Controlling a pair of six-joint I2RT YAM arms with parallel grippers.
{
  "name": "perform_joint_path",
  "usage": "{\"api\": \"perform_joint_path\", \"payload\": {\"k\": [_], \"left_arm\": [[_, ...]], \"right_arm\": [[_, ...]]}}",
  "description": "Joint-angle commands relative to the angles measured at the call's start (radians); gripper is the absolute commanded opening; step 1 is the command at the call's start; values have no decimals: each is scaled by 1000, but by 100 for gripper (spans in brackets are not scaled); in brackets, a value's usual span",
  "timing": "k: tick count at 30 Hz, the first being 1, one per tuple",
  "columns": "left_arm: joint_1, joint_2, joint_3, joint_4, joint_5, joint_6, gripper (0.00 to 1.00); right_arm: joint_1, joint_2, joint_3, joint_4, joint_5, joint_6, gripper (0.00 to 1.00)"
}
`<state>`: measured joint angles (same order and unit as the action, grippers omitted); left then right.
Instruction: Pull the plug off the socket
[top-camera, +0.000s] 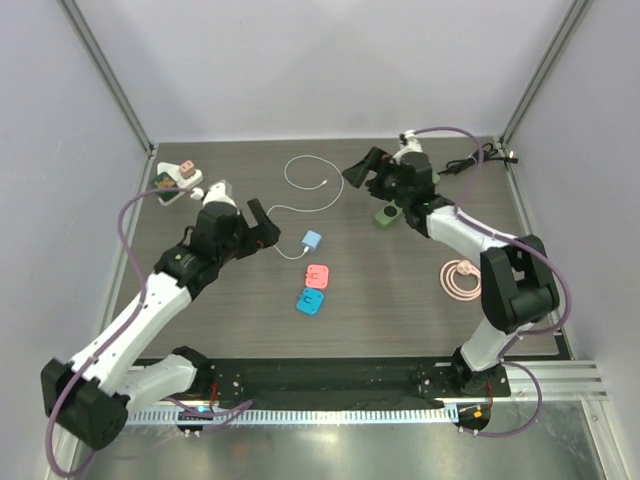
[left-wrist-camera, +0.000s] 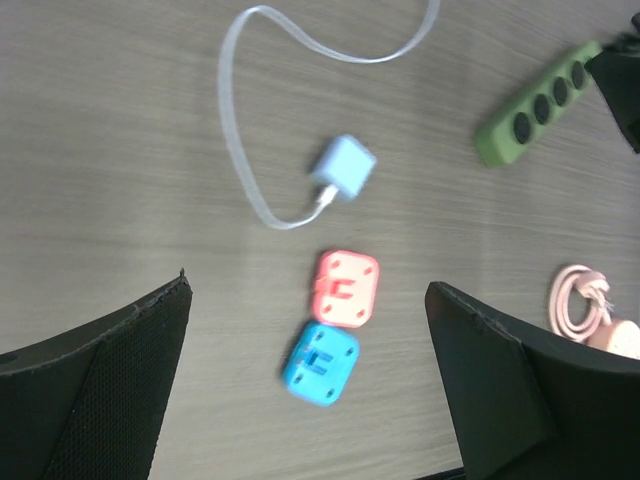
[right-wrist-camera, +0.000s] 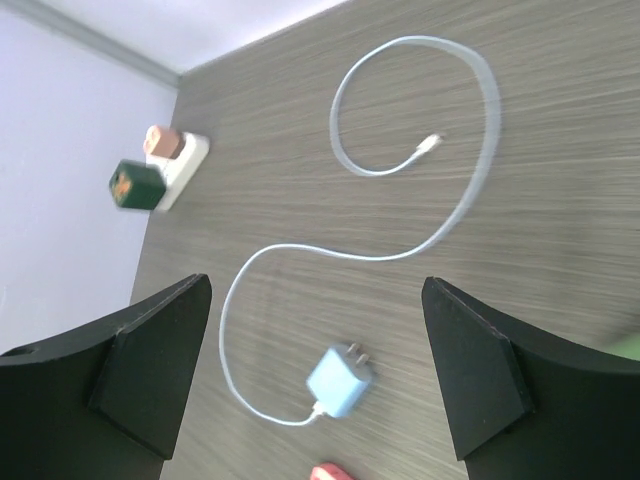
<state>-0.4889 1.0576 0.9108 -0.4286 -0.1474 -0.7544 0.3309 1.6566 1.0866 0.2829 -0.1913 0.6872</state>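
Note:
A white socket block (top-camera: 180, 186) lies at the far left back of the table, with a pink plug (top-camera: 186, 170) and a dark green plug (top-camera: 164, 182) in it. It also shows in the right wrist view (right-wrist-camera: 182, 163), with the pink plug (right-wrist-camera: 160, 141) and the green plug (right-wrist-camera: 133, 186). My left gripper (top-camera: 262, 225) is open and empty, right of the socket block and hovering above the table (left-wrist-camera: 308, 290). My right gripper (top-camera: 365, 170) is open and empty at the back middle (right-wrist-camera: 315, 285), far from the socket block.
A light blue charger (top-camera: 312, 241) with a white cable (top-camera: 310, 180) lies mid-table. A pink adapter (top-camera: 318, 276) and a blue adapter (top-camera: 310, 302) lie in front of it. A green power strip (top-camera: 388, 216) sits under the right arm. A pink coiled cable (top-camera: 460, 277) lies at the right.

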Motion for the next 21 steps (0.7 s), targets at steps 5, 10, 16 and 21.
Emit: {"api": "perform_joint_path", "payload": {"k": [5,10,16,21], "left_arm": [[24,-289,-15,-297,-169,-76,100],[33,-246,82,-329,-181,-5,100],[81,-137,145,-299,-175,-14,100],[324,-91,117,-155,-54,-10,100]], "right_arm": [[238,201,261,-63,85,-67,93],[335,342,493,-129,92,-138,94],[398,459,705,-225,141,-195,95],[399,644,976,-241,136,-201,96]]}}
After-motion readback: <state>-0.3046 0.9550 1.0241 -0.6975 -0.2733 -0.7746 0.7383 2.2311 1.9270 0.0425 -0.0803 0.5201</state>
